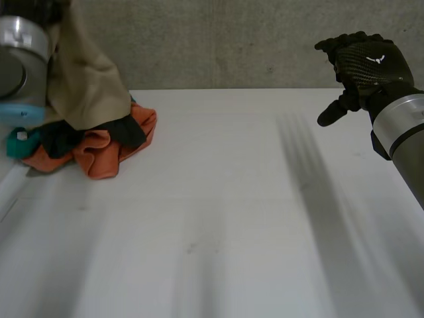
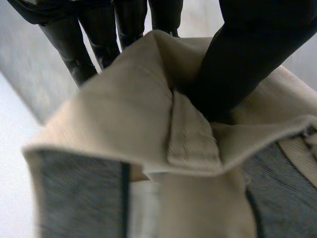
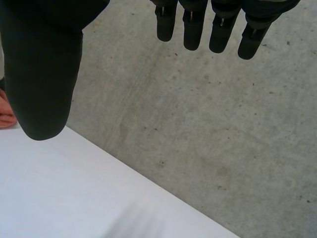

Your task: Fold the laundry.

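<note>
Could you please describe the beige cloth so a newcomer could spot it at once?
At the white table's far left side lies a clothes pile. The beige cloth hangs over it, pinched in the left hand; it alone is lifted and pale, the rest orange, black and teal.

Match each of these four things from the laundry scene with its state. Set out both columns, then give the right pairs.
Things:
1. beige cloth
2. orange cloth
3. left hand
4. right hand

States:
A. raised, fingers straight, holding nothing
B. crumpled on the table
C. held up, hanging down
D. fingers and thumb pinching fabric

Pairs: 1-C; 2-B; 3-D; 4-A
</note>
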`<state>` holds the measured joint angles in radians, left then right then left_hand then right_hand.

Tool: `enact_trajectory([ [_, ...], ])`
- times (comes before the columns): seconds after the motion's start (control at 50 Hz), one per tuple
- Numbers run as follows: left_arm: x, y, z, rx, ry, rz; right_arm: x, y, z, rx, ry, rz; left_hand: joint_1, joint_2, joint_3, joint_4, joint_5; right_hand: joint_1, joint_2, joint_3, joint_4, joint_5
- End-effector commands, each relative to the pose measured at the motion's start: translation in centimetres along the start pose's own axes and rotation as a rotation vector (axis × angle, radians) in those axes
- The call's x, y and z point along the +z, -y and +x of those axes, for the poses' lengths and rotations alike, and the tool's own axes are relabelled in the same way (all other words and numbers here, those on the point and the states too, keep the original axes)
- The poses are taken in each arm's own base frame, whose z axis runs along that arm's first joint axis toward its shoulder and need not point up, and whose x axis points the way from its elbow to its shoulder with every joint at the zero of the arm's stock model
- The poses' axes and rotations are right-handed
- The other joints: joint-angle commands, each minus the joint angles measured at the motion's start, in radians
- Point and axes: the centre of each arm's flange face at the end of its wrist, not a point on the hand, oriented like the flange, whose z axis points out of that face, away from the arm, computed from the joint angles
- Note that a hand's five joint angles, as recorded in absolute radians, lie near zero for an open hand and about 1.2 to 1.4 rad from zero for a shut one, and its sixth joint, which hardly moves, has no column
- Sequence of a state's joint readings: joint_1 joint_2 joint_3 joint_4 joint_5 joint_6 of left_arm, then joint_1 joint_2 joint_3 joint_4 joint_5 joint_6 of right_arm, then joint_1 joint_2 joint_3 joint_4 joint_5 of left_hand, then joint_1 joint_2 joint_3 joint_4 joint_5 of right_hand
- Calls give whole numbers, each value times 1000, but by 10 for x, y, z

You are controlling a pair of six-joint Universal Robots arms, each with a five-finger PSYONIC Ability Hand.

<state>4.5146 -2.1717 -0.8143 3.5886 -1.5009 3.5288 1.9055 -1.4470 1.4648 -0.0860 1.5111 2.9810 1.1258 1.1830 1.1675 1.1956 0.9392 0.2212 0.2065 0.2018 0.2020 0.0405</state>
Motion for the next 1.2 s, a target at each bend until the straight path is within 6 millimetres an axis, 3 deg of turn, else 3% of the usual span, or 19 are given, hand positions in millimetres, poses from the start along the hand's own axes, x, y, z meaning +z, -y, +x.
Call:
enact_trajectory([
  [0.02,-47,128,54,-402,-213,143,1,4,9,-2,-27,13,270,213,229,201,283,-47,-32,-27,-27,-41],
  [0.06,-64,145,71,-481,-284,144,2,6,14,0,-42,17,270,213,229,201,283,-47,-32,-27,-27,-41],
  [0.14,-107,153,119,-613,-444,68,3,8,24,-2,-75,23,270,213,229,201,283,-47,-32,-27,-27,-41],
  [0.24,-174,126,189,-661,-626,-123,6,6,35,-6,-107,19,270,213,229,201,283,-47,-32,-27,-27,-41],
  [0.26,-196,110,209,-659,-679,-199,7,6,38,-8,-113,19,189,132,148,120,202,-47,-32,-27,-27,-41],
  [0.3,-215,96,223,-649,-725,-280,8,6,42,-10,-121,20,-256,-313,-297,-325,-243,-47,-32,-27,-27,-41],
  [0.34,-233,82,231,-618,-770,-389,9,5,47,-11,-129,15,-602,-659,-644,-672,-590,-47,-32,-27,-27,-41],
  [0.38,-239,80,230,-596,-788,-439,10,4,50,-14,-135,11,-700,-758,-742,-770,-688,-47,-32,-27,-27,-41],
  [0.46,-233,97,217,-565,-799,-445,10,3,50,-43,-130,-3,-795,-852,-837,-865,-783,-47,-32,-27,-27,-41],
  [0.54,-203,127,184,-566,-727,-337,6,-1,44,-115,-102,-67,-827,-884,-869,-897,-815,-47,-32,-27,-27,-41],
  [0.64,-162,117,138,-533,-581,-298,-6,-17,34,-261,-22,-206,-836,-893,-878,-906,-824,-47,-32,-27,-27,-41],
  [0.72,-137,81,112,-481,-490,-334,-23,-38,19,-325,61,-315,-833,-890,-875,-903,-821,-47,-32,-27,-27,-41],
  [0.76,-130,45,105,-433,-451,-393,-31,-47,10,-331,96,-349,-833,-890,-875,-903,-821,-47,-32,-27,-27,-41],
  [0.8,-124,8,104,-371,-433,-445,-42,-59,-6,-328,149,-375,-833,-890,-875,-903,-821,-47,-32,-27,-27,-41],
  [0.94,-126,-84,117,-159,-514,-521,-68,-95,-44,-299,229,-352,-845,-902,-887,-915,-833,-47,-32,-27,-27,-41],
  [1.02,-134,-114,134,-97,-616,-503,-77,-119,-62,-267,235,-335,-868,-925,-910,-938,-856,-47,-32,-27,-27,-41],
  [1.12,-141,-133,151,-83,-684,-483,-86,-148,-76,-270,228,-371,-787,-844,-828,-856,-774,-47,-32,-27,-27,-41],
  [1.16,-142,-135,156,-85,-691,-477,-86,-157,-78,-276,225,-393,-611,-668,-653,-681,-599,-47,-32,-27,-27,-41],
  [1.2,-142,-135,158,-84,-693,-473,-86,-169,-78,-285,212,-436,-116,-173,-158,-186,-104,29,44,49,49,36],
])
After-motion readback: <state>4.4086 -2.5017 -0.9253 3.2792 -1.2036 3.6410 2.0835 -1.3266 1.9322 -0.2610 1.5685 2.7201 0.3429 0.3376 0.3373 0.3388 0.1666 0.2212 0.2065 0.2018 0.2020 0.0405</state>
